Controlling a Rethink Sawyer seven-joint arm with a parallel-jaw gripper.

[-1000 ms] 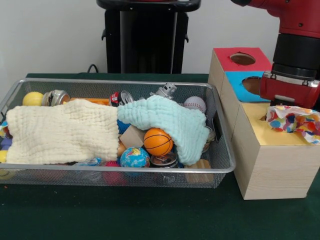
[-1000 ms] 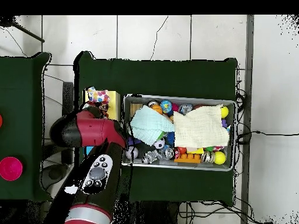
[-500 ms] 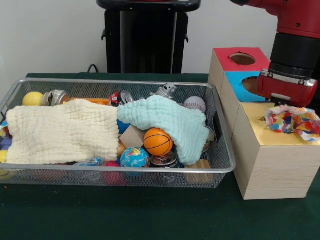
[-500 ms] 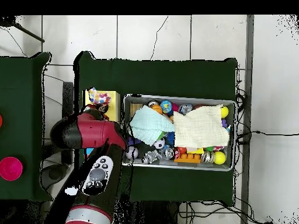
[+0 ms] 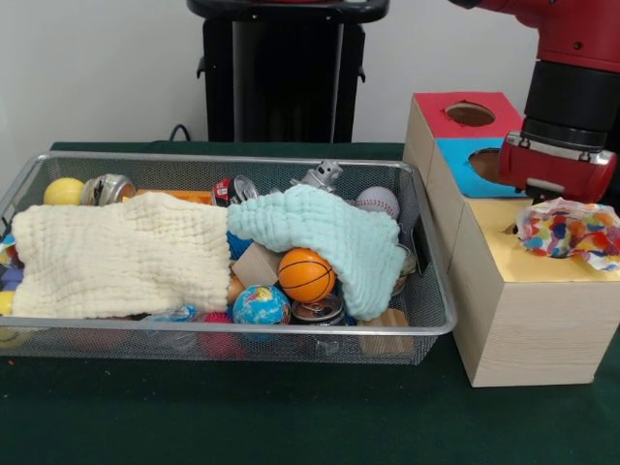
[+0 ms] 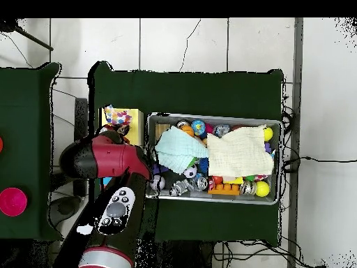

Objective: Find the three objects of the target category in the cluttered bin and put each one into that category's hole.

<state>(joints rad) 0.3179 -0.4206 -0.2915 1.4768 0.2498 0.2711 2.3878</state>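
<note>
A multicoloured spotted cloth (image 5: pixel 567 232) lies bunched on the yellow top of the wooden sorting box (image 5: pixel 504 320), over its hole. My gripper (image 5: pixel 560 197) hangs straight above that cloth, and the red wrist hides where it ends. In the overhead view the spotted cloth (image 6: pixel 116 115) shows at the box's far end, beside the red arm (image 6: pixel 104 159). In the wire bin (image 5: pixel 431 325) a cream cloth (image 5: pixel 121 257) covers the left half. A mint cloth (image 5: pixel 325 237) drapes over the middle. An orange basketball (image 5: pixel 306 274), a globe ball (image 5: pixel 261 305) and a baseball (image 5: pixel 378 201) show around them.
The box also has a red top with a hole (image 5: pixel 470 113) and a blue top with a hole (image 5: pixel 489 165). The bin also holds a yellow ball (image 5: pixel 63 191), tin cans (image 5: pixel 108 188), a small metal robot (image 5: pixel 322 175) and wooden blocks (image 5: pixel 255 263).
The wrist has shifted sideways slightly above the yellow top. The spotted cloth has drawn in from a wider spread into a tighter bunch there.
</note>
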